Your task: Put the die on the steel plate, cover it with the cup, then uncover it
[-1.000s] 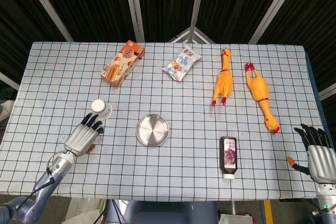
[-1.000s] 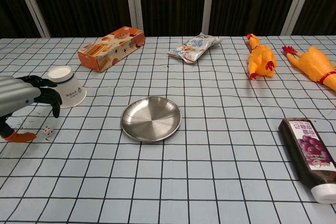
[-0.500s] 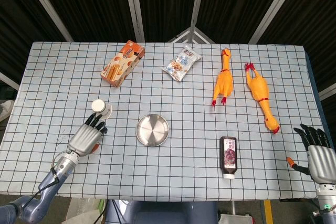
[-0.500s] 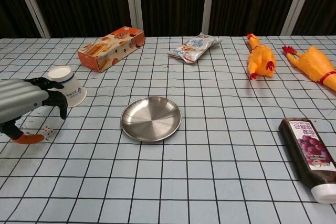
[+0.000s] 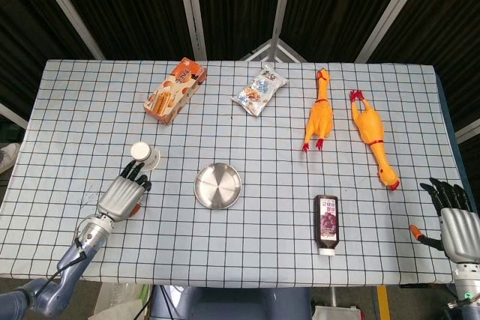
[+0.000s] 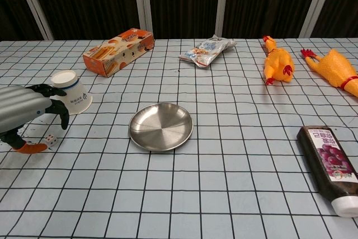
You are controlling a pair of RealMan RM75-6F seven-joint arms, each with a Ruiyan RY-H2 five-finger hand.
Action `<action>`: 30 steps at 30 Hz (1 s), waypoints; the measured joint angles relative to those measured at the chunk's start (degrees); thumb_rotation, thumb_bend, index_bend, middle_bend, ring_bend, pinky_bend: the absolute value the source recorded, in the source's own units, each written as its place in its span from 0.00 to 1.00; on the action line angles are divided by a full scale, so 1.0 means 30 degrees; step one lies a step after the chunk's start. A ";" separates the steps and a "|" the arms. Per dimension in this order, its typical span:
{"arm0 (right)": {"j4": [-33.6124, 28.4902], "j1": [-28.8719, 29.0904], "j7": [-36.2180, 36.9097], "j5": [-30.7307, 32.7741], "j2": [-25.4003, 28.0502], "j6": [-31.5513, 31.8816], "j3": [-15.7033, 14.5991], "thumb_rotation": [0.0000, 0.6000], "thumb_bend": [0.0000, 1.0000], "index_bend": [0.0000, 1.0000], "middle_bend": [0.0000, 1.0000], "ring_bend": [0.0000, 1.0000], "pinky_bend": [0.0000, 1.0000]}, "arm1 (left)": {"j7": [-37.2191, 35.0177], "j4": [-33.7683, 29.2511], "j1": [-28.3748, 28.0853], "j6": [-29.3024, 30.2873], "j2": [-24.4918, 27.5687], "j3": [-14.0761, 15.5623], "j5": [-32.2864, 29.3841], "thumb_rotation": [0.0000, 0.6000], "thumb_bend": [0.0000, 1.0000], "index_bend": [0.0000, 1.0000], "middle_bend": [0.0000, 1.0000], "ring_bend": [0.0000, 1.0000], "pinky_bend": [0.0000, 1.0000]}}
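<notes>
Hovering over the die (image 6: 51,139), left hand (image 6: 25,111) grasps nothing, fingers apart; right hand (image 5: 455,219) likewise released; plate (image 6: 161,126) bare.

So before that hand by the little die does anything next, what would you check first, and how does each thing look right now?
1. Die on the cloth, not yet held: ok.
2. Left hand over the die, fingers curled down around it: ok; contact cannot tell.
3. Steel plate bare and ready: ok.
4. Cup standing upside down beside the left hand, likely to get nudged: not ok.
5. Path from die to steel plate free of objects: ok.
6. Right hand at the table's right edge, holding nothing: ok.
</notes>
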 measured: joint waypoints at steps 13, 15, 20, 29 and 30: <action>-0.0083 0.0041 0.0101 0.0165 0.0044 -0.0260 -0.0015 1.00 0.23 0.18 0.11 0.09 0.00 | -0.0085 0.0660 -0.0084 0.0120 -0.0450 0.0015 -0.0058 1.00 0.41 0.37 0.36 0.07 0.01; -0.0080 0.0039 0.0129 0.0152 0.0048 -0.0269 -0.0029 1.00 0.23 0.18 0.11 0.09 0.00 | -0.0077 0.0764 -0.0085 0.0108 -0.0526 0.0032 -0.0096 1.00 0.41 0.37 0.37 0.07 0.01; -0.0062 0.0060 0.0174 0.0181 0.0060 -0.0339 -0.0024 1.00 0.23 0.18 0.11 0.09 0.00 | -0.0108 0.0873 -0.0072 0.0060 -0.0638 0.0145 -0.0138 1.00 0.41 0.36 0.40 0.07 0.01; -0.0098 0.0072 0.0147 0.0184 0.0052 -0.0346 -0.0011 1.00 0.23 0.18 0.11 0.09 0.00 | -0.0503 0.0686 0.0101 0.0446 -0.0234 0.0125 -0.0157 1.00 0.43 0.36 0.42 0.07 0.01; -0.0115 0.0065 0.0143 0.0171 0.0057 -0.0335 -0.0022 1.00 0.23 0.18 0.11 0.09 0.00 | -0.0585 0.0651 0.0115 0.0435 -0.0169 0.0135 -0.0178 1.00 0.43 0.36 0.42 0.07 0.01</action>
